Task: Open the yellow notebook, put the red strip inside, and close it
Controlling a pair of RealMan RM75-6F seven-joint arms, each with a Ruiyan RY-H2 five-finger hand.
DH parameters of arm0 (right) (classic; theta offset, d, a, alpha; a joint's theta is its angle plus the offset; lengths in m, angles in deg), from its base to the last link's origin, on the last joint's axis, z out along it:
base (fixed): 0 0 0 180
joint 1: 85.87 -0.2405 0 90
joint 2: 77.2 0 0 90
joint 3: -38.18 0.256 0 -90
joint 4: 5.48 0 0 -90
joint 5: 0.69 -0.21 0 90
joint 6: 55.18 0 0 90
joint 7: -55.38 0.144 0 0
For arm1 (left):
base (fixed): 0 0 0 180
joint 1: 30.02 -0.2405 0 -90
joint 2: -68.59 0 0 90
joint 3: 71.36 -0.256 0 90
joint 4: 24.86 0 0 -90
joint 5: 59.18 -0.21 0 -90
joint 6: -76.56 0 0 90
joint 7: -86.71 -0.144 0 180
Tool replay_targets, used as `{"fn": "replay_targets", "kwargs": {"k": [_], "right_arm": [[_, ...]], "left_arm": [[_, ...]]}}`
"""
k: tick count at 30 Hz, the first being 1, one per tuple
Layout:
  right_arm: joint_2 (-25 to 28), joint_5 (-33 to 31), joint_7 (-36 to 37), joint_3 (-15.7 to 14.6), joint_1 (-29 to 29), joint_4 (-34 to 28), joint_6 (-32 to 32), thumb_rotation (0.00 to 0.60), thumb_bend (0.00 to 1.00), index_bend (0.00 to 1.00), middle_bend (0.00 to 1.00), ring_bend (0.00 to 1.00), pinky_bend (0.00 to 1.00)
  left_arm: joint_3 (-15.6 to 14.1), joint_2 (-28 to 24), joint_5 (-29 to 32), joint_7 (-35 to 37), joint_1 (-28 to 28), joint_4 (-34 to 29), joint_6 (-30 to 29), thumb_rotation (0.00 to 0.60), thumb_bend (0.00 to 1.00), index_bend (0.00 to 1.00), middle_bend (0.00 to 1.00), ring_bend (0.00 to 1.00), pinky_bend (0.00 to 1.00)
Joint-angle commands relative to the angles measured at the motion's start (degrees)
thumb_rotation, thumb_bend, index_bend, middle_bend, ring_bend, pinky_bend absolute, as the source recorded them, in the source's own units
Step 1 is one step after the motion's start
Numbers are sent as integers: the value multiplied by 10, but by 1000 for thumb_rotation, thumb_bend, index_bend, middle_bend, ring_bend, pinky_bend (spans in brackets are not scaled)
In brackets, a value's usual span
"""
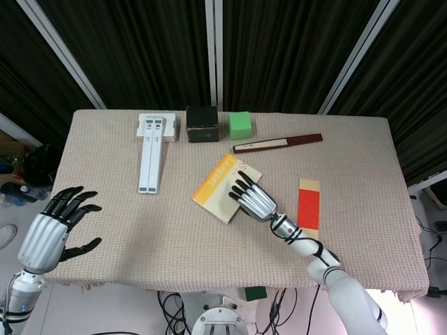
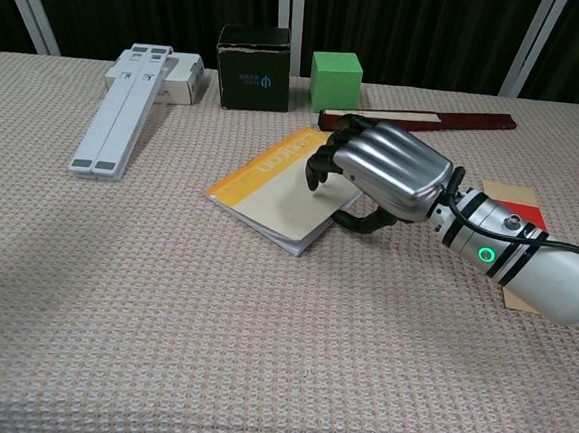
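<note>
The yellow notebook [image 1: 215,185] [image 2: 266,190] lies closed and flat at the table's middle. My right hand [image 1: 253,199] [image 2: 388,169] is on its right part, with the fingers curled down onto the cover and the thumb against the notebook's right edge. The red strip [image 1: 309,206] [image 2: 529,211] lies on a tan card to the right, partly hidden behind my right forearm in the chest view. Off the table's front left corner my left hand [image 1: 52,227] hovers with its fingers spread, holding nothing; only the head view shows it.
A white folding stand [image 1: 152,150] [image 2: 128,104] lies at the back left. A black box [image 1: 202,123] and a green cube [image 1: 240,125] stand at the back. Just behind the notebook lies a dark red and cream bar [image 1: 277,143].
</note>
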Motion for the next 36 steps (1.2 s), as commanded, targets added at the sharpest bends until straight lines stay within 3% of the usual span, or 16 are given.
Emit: {"fn": "replay_targets", "kwargs": {"k": [1,7,12,15,23,29,36], "right_arm": [[-1,-4,-1,4,-4,-3,0,600,192,407,357,246,133],[-5,-16,-12,15,-12,-10,-3,600,186,438,363,246,135],[-7,-19,-16,15,-14,-13,-9,600,391,546,389,246,161],[-10,-24,-19,20,-15,-14,-9,600,447,592,402,246,172],[-9,-26,-23,21,-15,-16,-3,600,458,659,424,259,180],[19,1,-14,-8,6,-32,44,600,458,681,437,264,185],[122,63,-19,-71,46,-97,147,600,458,684,447,268,185]], "left_arm": [[0,0,-1,0,0,-1,0,600,29,354,216,130,172],[0,-1,-3,-3,-1,-2,-1,600,29,355,216,130,174],[-1,-2,-3,-3,-2,-3,-1,600,28,355,216,130,176],[-1,-2,-4,-4,-3,-3,-2,600,29,355,216,130,176],[-1,-3,-6,-4,-4,-3,-4,600,29,355,216,130,176],[-1,-4,-9,-7,-5,-5,-5,600,29,355,216,130,176],[-1,-5,-20,-18,-3,-13,-4,600,29,355,216,130,176]]}}
